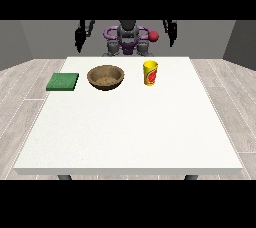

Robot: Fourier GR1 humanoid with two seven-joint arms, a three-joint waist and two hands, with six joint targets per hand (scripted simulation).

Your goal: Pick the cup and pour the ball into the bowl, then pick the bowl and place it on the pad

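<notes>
On white counter point(125, 122), toward far half: yellow cup point(150, 73) with red print, upright, right of centre. Wooden bowl point(105, 77) just left of it, apart, not touching. Green pad point(63, 81) further left, near counter's left edge, lying flat, apart from bowl. Red ball visible near top of view, higher in view than cup, not inside it.

Both hands raised beside robot's torso, well back from counter, nothing held. Hand at view's left point(80, 37) and hand at view's right point(171, 33): hanging dark shapes, too small to tell fingers spread or curled. Neither touching any task item.

Handling guesses: cup looks light, thin-walled, rigid, smooth sides, likely slippery; best taken around mid-wall from the side, thumb opposite fingers, rim left clear for pouring. Tall and narrow, so easy to knock over on approach; needs a level approach. Tilt toward bowl, short travel since bowl sits near. Ball likely light, may bounce out of shallow bowl if poured from high.

Bowl looks stiff, heavier than cup, wide and low; best pinched at rim, fingers inside and thumb outside, kept level so ball stays in. Pad flat, probably soft, wide enough as landing spot.

Task not yet begun.
</notes>
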